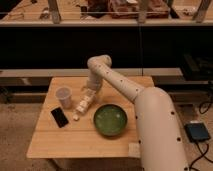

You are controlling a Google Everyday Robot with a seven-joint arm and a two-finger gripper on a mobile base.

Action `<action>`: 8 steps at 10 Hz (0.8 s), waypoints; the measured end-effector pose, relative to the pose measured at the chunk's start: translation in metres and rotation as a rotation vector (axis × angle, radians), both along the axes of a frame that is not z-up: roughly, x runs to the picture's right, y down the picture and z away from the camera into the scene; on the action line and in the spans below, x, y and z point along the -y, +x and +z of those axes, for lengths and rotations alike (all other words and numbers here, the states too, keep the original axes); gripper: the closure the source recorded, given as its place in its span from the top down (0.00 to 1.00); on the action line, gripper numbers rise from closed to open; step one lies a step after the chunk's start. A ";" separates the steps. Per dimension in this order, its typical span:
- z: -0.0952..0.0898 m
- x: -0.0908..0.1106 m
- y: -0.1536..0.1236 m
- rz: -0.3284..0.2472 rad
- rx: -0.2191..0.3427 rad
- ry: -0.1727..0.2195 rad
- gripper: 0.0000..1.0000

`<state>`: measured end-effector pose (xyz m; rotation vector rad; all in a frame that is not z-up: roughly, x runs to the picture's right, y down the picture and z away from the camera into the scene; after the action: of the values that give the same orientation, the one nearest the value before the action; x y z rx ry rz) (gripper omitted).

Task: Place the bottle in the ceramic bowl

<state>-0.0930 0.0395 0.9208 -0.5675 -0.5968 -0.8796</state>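
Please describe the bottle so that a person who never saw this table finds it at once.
Look at the wooden table. Between the translucent cup and the green ceramic bowl lies the bottle, with the gripper just over its far end. It is the only small, white, segmented thing lying flat, unlike the upright cup and the black phone.

One view only. The camera looks from high behind the white robot arm [155, 125], facing down and forward onto the light wooden table [65, 142] from mid range. The gripper [90, 94] hangs near frame centre, above the tabletop.
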 end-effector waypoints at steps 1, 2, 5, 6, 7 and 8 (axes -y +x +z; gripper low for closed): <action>0.003 -0.005 -0.006 -0.023 -0.003 -0.007 0.80; 0.009 -0.012 -0.011 -0.060 -0.018 -0.011 0.80; 0.024 -0.028 -0.017 -0.104 -0.059 -0.015 0.75; 0.024 -0.028 -0.016 -0.088 -0.052 -0.016 0.64; 0.018 -0.024 -0.009 -0.078 -0.052 -0.012 0.51; 0.012 -0.019 -0.008 -0.074 -0.053 -0.007 0.44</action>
<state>-0.1014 0.0590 0.9326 -0.6200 -0.5338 -0.9298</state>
